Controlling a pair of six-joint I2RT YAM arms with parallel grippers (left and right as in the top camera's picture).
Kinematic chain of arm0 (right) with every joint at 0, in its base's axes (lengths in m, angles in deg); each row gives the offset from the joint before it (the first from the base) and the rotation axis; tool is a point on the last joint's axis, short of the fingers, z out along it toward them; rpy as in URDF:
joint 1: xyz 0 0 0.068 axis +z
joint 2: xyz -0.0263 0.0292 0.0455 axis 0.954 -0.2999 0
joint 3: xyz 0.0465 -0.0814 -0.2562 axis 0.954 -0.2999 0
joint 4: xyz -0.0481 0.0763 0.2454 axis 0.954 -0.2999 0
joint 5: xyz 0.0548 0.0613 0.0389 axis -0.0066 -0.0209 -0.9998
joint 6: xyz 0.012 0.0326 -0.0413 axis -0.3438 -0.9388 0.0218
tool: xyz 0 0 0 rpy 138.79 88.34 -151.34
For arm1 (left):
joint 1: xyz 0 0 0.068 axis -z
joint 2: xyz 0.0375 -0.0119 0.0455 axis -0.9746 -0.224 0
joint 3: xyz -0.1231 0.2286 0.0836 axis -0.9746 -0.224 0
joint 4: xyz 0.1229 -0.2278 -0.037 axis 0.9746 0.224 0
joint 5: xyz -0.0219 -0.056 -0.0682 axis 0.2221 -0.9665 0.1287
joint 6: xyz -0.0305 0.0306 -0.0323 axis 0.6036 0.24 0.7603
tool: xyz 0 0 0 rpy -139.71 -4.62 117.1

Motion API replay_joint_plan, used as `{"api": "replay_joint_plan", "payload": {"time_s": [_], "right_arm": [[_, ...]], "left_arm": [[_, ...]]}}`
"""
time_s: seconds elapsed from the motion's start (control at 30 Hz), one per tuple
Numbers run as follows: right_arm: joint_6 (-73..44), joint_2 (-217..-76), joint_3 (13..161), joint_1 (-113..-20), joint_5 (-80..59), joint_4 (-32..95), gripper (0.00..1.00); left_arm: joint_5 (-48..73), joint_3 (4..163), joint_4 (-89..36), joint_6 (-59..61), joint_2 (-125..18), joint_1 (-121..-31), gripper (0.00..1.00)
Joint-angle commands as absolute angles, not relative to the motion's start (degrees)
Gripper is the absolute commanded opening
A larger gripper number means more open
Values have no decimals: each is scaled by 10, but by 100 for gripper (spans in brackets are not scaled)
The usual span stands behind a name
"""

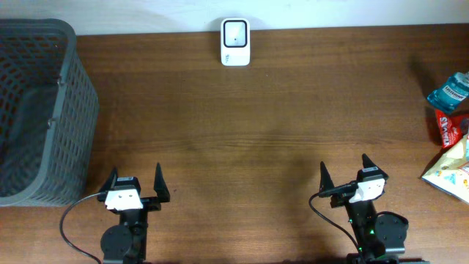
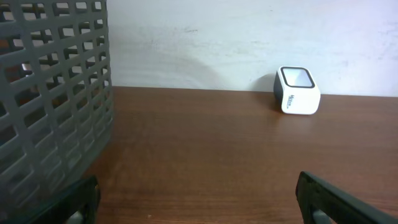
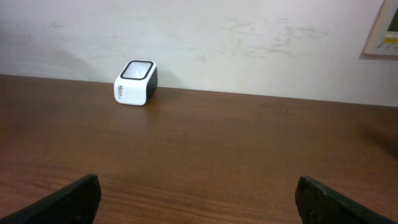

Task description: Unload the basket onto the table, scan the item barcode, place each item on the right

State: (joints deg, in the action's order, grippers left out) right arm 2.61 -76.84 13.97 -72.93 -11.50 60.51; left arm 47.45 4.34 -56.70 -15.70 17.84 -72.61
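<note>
The white barcode scanner point(image 1: 235, 42) stands at the table's far edge against the wall, its window facing up; it also shows in the left wrist view point(image 2: 297, 91) and the right wrist view point(image 3: 135, 83). Packaged items lie at the right edge: a blue bottle point(image 1: 451, 89), a red packet point(image 1: 448, 126) and a pale snack bag point(image 1: 451, 170). My left gripper point(image 1: 135, 180) point(image 2: 198, 199) is open and empty near the front edge. My right gripper point(image 1: 344, 170) point(image 3: 199, 199) is open and empty too, left of the snack bag.
A tall grey mesh basket point(image 1: 37, 110) fills the left end of the table and looms at the left of the left wrist view point(image 2: 50, 106). Bare brown wood point(image 1: 242, 139) stretches between the grippers and the scanner.
</note>
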Motion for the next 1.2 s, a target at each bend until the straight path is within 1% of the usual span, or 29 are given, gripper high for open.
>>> {"api": "replay_joint_plan", "payload": {"time_s": [0.0,0.27,0.4,1.17], "right_arm": [[22,-764,135,-726,-112,604,99],[22,-764,135,-726,-112,604,99],[22,-764,135,-726,-112,604,99],[22,-764,135,-726,-112,604,99]], "left_arm": [[476,42,-562,-171,182,-729,98],[472,42,-561,-172,182,-729,98],[472,42,-561,-211,182,-729,98],[468,42,-562,-212,182,-729,98]]}}
